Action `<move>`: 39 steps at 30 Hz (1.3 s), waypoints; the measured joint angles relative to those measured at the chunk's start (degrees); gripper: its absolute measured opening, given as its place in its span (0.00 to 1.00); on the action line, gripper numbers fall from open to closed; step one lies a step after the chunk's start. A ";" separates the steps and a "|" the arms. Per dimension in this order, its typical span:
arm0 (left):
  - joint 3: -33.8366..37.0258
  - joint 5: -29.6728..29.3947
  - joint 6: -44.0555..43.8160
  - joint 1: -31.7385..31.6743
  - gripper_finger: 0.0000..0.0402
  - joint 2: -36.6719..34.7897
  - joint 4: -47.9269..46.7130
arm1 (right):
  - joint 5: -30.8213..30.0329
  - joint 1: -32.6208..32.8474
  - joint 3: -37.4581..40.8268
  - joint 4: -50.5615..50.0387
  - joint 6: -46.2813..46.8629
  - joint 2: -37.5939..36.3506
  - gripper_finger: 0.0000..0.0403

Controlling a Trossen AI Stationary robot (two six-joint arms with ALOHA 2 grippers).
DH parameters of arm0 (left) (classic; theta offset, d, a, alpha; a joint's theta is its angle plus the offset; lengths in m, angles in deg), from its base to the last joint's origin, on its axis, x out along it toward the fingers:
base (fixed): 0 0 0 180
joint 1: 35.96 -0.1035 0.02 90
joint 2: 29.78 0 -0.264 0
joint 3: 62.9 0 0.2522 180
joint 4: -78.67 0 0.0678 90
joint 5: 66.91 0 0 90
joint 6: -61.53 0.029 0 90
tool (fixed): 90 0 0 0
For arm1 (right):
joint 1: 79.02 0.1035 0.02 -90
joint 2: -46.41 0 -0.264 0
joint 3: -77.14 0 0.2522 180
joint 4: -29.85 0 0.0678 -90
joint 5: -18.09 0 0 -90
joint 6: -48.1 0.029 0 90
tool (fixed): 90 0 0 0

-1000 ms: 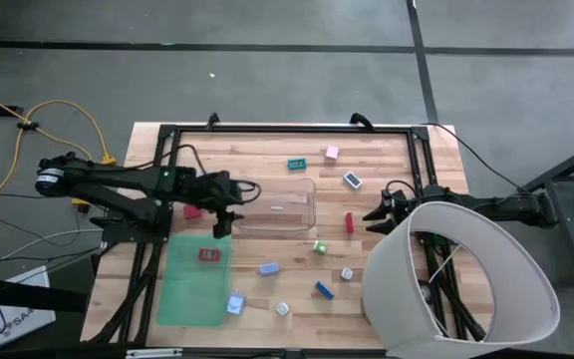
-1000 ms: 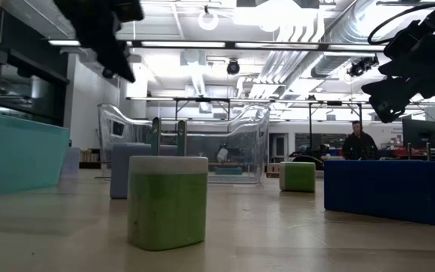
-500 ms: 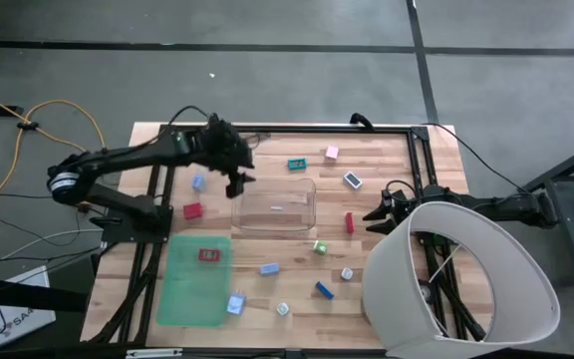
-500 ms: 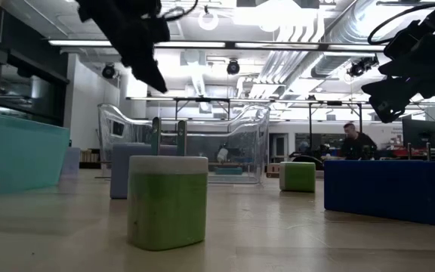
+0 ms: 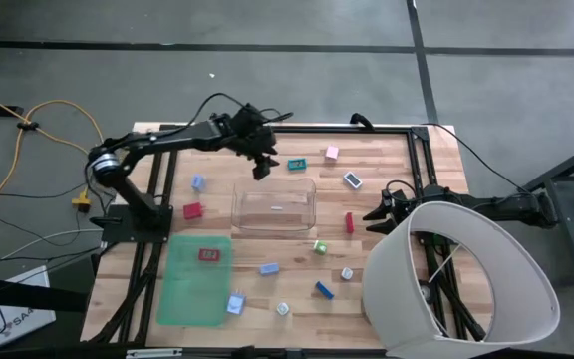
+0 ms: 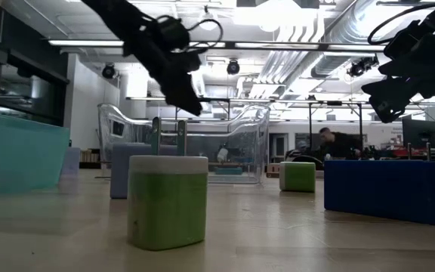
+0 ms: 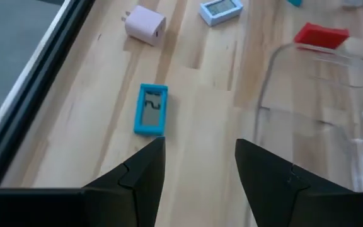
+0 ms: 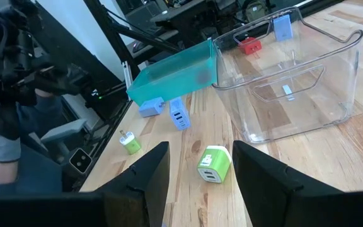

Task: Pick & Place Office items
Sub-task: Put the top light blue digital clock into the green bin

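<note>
The left gripper (image 5: 261,170) has swung from the desk's left side toward its far edge, fingers apart and empty, now nearing the teal item (image 5: 296,164), probably the next pick.

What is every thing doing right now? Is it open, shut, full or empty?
clear bin: upright, nothing inside.
left tool: open, empty, up above the table near the teal piece.
right tool: open, empty, hangs on the clear bin's right.
teal piece: lying flat on the table.
green bin: upright, with a red piece in it.
</note>
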State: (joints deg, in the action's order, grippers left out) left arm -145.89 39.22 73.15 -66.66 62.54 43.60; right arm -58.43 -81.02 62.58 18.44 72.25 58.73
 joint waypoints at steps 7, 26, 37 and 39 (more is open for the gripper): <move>-12.00 0.40 3.73 -1.31 0.46 10.58 -4.22 | 0.08 0.02 0.00 0.00 -0.01 -0.02 0.40; -18.41 4.32 5.03 -4.13 0.46 19.94 -10.05 | 0.02 0.02 0.00 0.02 0.01 0.00 0.40; -18.41 6.31 10.24 -3.87 0.47 22.50 -10.91 | 0.02 0.02 0.00 0.02 -0.01 0.00 0.40; -18.41 6.37 11.03 -3.87 0.49 22.50 -10.85 | 0.01 0.01 0.00 0.02 0.01 0.00 0.40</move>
State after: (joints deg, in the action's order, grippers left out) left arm -164.30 45.59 84.18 -70.53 85.04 32.75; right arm -58.42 -81.01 62.58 18.46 72.26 58.73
